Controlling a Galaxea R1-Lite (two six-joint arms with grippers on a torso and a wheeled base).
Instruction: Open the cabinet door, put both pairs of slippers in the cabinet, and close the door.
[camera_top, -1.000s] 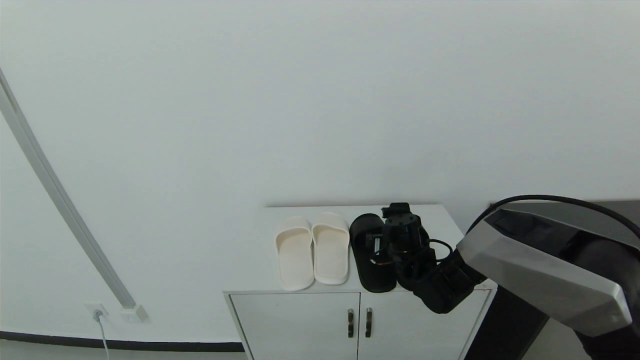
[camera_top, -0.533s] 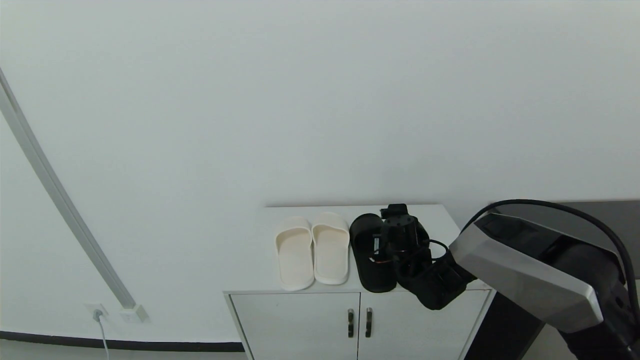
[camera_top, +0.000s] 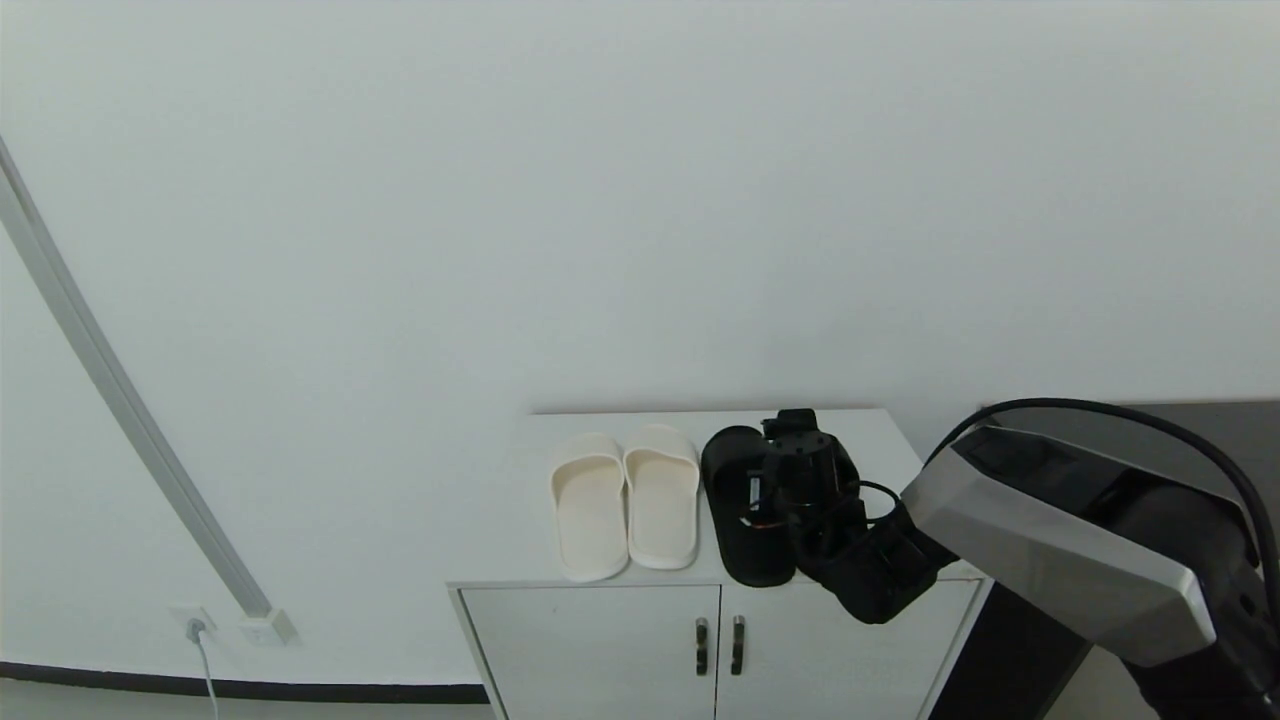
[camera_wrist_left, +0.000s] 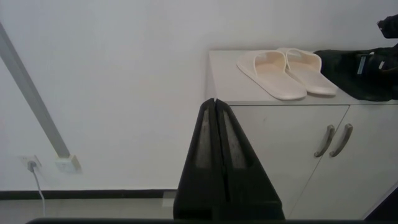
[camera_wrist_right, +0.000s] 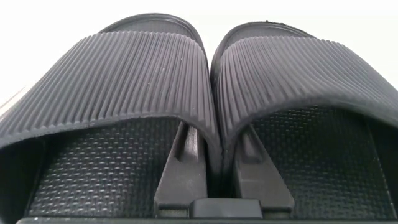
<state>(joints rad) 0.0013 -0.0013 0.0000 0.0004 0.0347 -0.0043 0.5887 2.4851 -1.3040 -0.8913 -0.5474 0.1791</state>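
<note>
The white cabinet (camera_top: 590, 650) stood with both doors closed, its dark handles (camera_top: 701, 645) side by side at the middle. Two pairs lay on its top with their long axes front to back and toes toward the wall. The white slippers (camera_top: 640, 505) were on the robot's left. The black slippers (camera_top: 735, 530), just beside them, had ribbed straps and dimpled footbeds. The right pincer (camera_wrist_right: 216, 149) held one finger under each black strap, pinching the adjoining inner edges. The left pincer (camera_wrist_left: 214, 109), pressed together, hung apart before the cabinet.
</note>
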